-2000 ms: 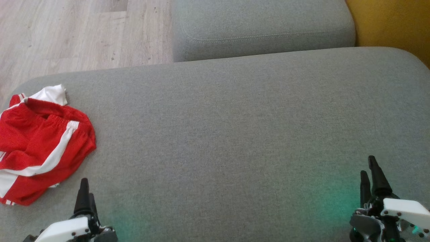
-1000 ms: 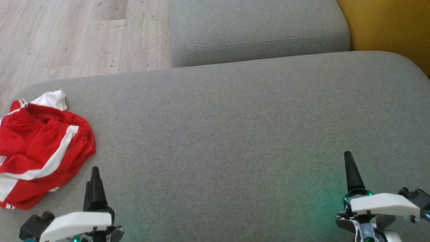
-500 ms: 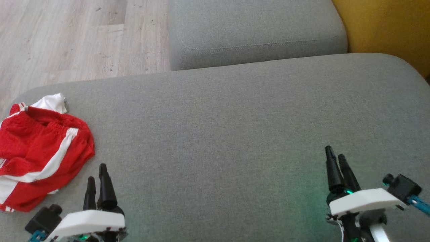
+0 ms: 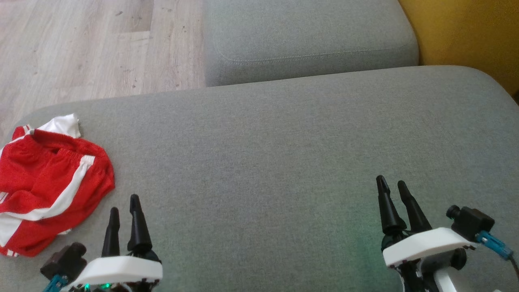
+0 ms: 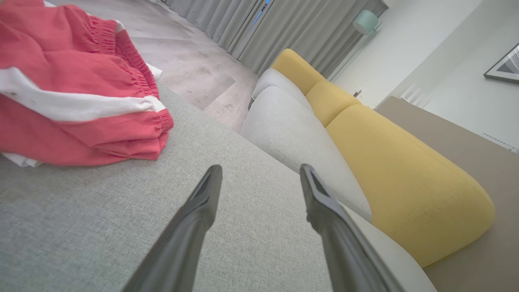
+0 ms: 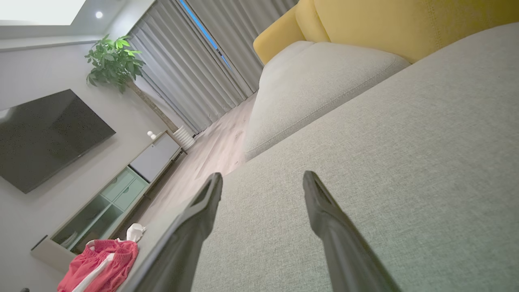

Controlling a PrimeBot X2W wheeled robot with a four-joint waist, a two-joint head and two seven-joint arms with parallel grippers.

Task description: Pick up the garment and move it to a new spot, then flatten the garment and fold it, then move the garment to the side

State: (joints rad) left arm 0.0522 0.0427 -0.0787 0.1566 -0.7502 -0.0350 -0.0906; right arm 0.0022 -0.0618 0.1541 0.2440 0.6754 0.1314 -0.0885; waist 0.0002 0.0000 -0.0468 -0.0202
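Observation:
The garment (image 4: 48, 182) is a pair of red shorts with white stripes, crumpled at the left end of the grey sofa seat (image 4: 284, 154). It fills the upper left of the left wrist view (image 5: 73, 81) and is small at the lower left of the right wrist view (image 6: 101, 267). My left gripper (image 4: 125, 203) hovers open just right of the garment's near edge, fingers apart and empty (image 5: 259, 172). At the lower right, my right gripper (image 4: 391, 184) is open over bare cushion, far from the garment (image 6: 261, 178).
A second grey cushion (image 4: 308, 36) lies beyond the seat, with yellow back cushions (image 4: 466, 32) to the right. Wooden floor (image 4: 89, 44) is at the upper left past the seat's edge. A TV (image 6: 44, 138) and a low cabinet (image 6: 121, 182) stand across the room.
Both arms have moved up and inward over the seat, and both grippers have turned so their two fingers show side by side. The garment has stayed put.

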